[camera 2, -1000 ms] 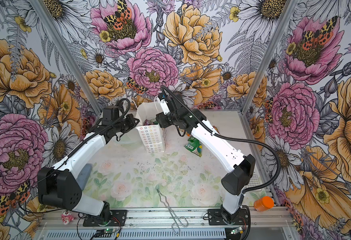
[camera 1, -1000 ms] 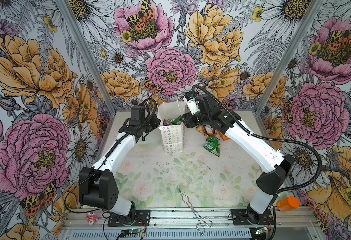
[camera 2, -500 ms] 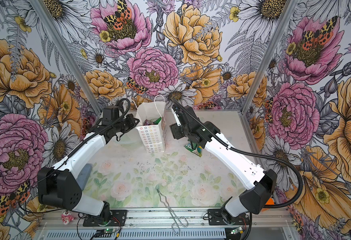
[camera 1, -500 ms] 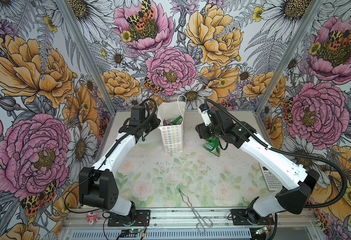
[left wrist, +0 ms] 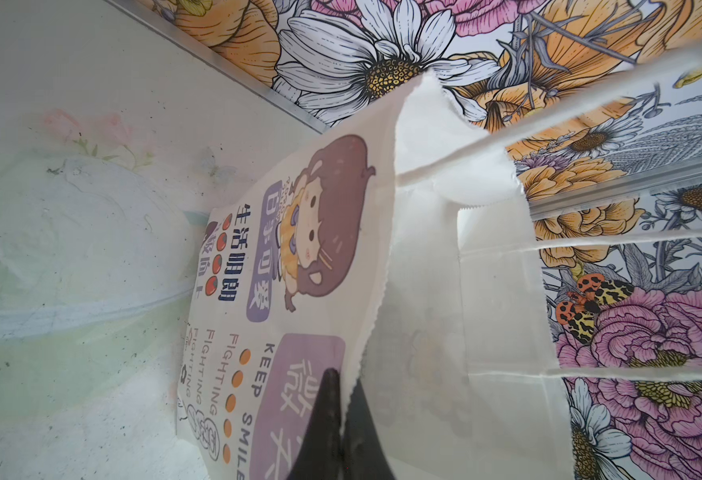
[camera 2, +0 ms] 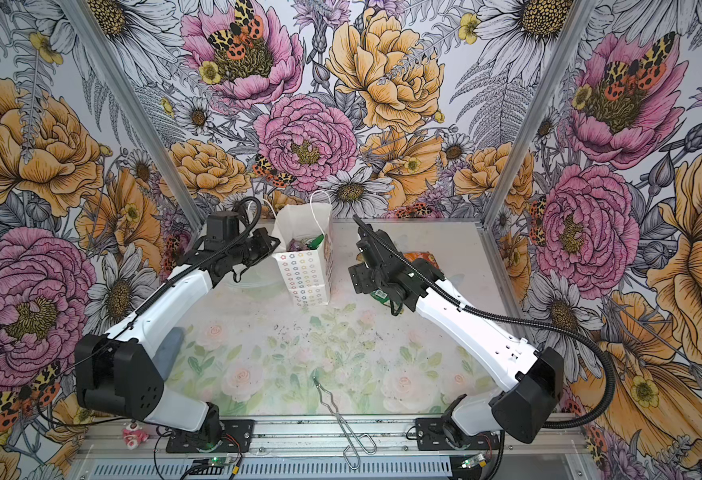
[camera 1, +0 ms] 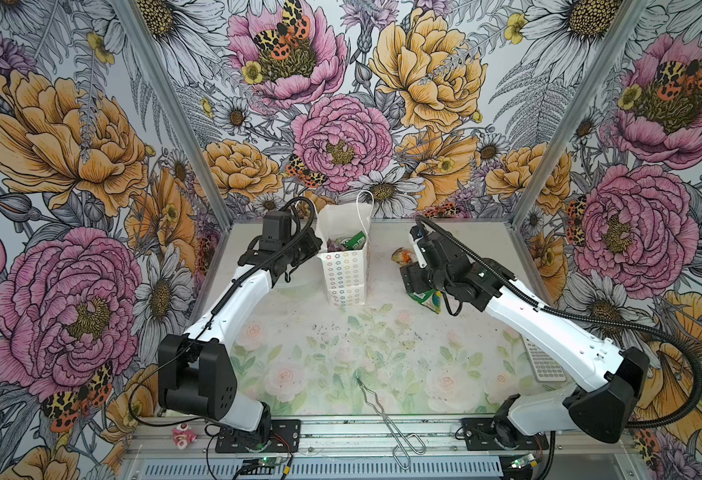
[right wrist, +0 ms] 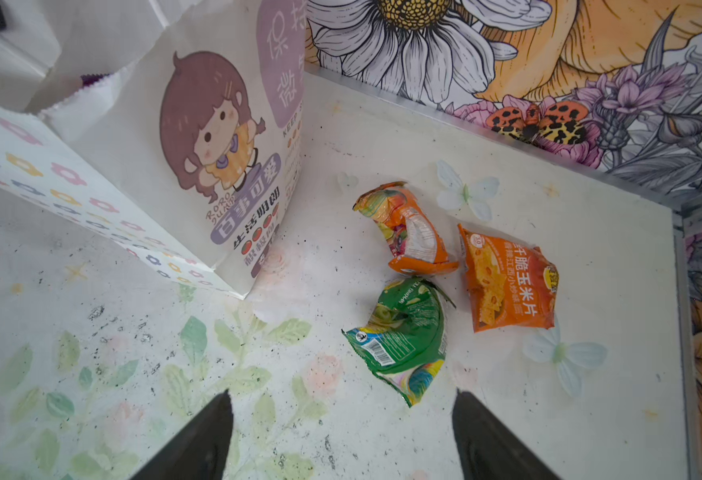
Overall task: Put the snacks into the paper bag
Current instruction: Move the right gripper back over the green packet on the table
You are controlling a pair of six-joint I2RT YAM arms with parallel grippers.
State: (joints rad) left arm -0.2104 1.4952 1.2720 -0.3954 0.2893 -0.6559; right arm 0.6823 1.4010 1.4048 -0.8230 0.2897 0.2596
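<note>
The left gripper [left wrist: 343,384] is clenched on the bag [left wrist: 419,257], its fingers pinching the paper rim. The right gripper [right wrist: 343,397] is spread wide and holds nothing. A green packet [right wrist: 407,336] lies just ahead of its fingertips. A crumpled orange packet [right wrist: 411,232] and a flat orange packet [right wrist: 507,282] lie beyond. Other packets [camera 1: 347,242] sit inside the bag.

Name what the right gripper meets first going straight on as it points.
Probably the green packet just ahead of the open right gripper; depth is unclear, so the table might come first.
</note>
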